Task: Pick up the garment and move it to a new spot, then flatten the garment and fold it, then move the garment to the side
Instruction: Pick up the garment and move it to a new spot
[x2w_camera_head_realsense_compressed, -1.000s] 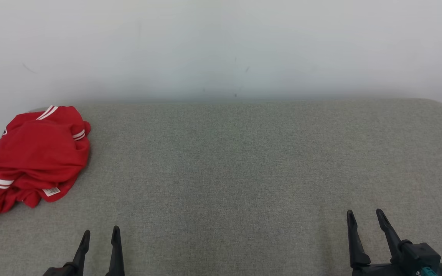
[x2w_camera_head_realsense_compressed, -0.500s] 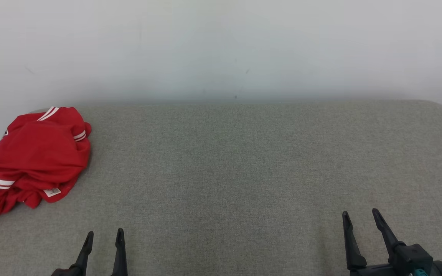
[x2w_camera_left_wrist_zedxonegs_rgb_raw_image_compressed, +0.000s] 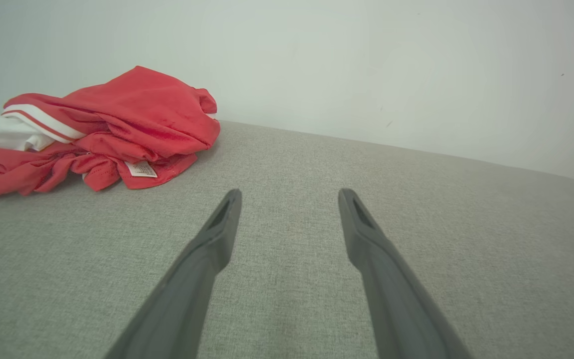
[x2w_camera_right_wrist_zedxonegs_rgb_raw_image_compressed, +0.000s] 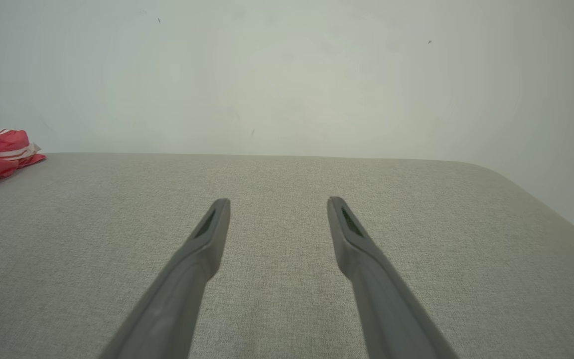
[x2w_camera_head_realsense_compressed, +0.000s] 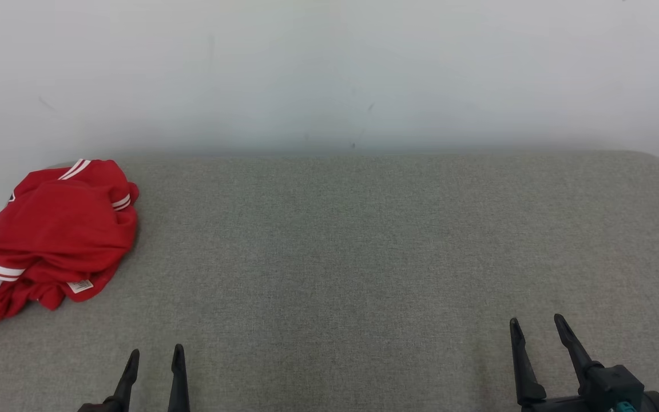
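The crumpled red garment (x2w_camera_head_realsense_compressed: 49,229) lies at the counter's (x2w_camera_head_realsense_compressed: 364,240) far left. Left pincer (x2w_camera_head_realsense_compressed: 155,350) and right pincer (x2w_camera_head_realsense_compressed: 536,319) gape empty, well away. Pinching only 1 layer could drag it off the edge.

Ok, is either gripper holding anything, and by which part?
Nothing is held. The left gripper and right gripper are both open, apart from the red garment.
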`<state>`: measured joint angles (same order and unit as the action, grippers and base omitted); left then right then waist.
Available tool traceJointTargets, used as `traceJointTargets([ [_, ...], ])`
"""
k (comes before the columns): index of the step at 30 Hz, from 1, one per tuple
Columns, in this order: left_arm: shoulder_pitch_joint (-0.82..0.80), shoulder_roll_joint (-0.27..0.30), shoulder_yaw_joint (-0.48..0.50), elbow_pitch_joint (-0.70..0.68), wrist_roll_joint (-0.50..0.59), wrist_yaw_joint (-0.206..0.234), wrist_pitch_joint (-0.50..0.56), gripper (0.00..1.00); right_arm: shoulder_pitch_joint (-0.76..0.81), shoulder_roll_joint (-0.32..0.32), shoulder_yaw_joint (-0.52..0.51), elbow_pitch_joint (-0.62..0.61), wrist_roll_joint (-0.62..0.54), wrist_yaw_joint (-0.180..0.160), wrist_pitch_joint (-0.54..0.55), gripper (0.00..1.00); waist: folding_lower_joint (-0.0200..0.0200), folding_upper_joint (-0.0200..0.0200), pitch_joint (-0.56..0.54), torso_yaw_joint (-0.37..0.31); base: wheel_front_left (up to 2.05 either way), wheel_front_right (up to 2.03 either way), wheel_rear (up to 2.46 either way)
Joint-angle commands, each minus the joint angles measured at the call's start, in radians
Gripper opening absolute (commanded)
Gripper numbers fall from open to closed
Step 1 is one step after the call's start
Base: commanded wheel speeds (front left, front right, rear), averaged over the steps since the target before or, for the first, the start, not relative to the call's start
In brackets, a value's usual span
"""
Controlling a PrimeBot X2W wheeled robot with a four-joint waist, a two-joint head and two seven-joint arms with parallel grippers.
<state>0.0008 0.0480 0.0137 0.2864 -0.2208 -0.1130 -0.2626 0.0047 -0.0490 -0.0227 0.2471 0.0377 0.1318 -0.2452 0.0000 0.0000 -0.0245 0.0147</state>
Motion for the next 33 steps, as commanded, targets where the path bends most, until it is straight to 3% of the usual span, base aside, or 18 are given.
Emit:
traceJointTargets([
  [1, 0.006, 0.004, -0.001, 0.003, 0.0, 0.005, -0.003, 1.0, 0.011, -0.002, -0.001, -0.002, -0.002, -0.002, 0.003, 1.0, 0.0, 0.0, 0.0, 0.004, 0.0, 0.0, 0.0],
  [7, -0.003, 0.004, -0.015, 0.008, -0.004, 0.008, -0.004, 1.0, 0.02, -0.002, -0.005, -0.006, -0.008, -0.002, 0.004, 1.0, 0.0, 0.0, -0.001, 0.062, 0.0, 0.0, 0.0],
  [33, 0.128, 0.04, 0.068, -0.031, 0.032, 0.021, -0.003, 1.0, 0.032, -0.002, 0.047, 0.02, 0.02, -0.002, -0.012, 1.0, 0.0, 0.0, -0.036, 0.47, 0.0, 0.0, 0.0],
])
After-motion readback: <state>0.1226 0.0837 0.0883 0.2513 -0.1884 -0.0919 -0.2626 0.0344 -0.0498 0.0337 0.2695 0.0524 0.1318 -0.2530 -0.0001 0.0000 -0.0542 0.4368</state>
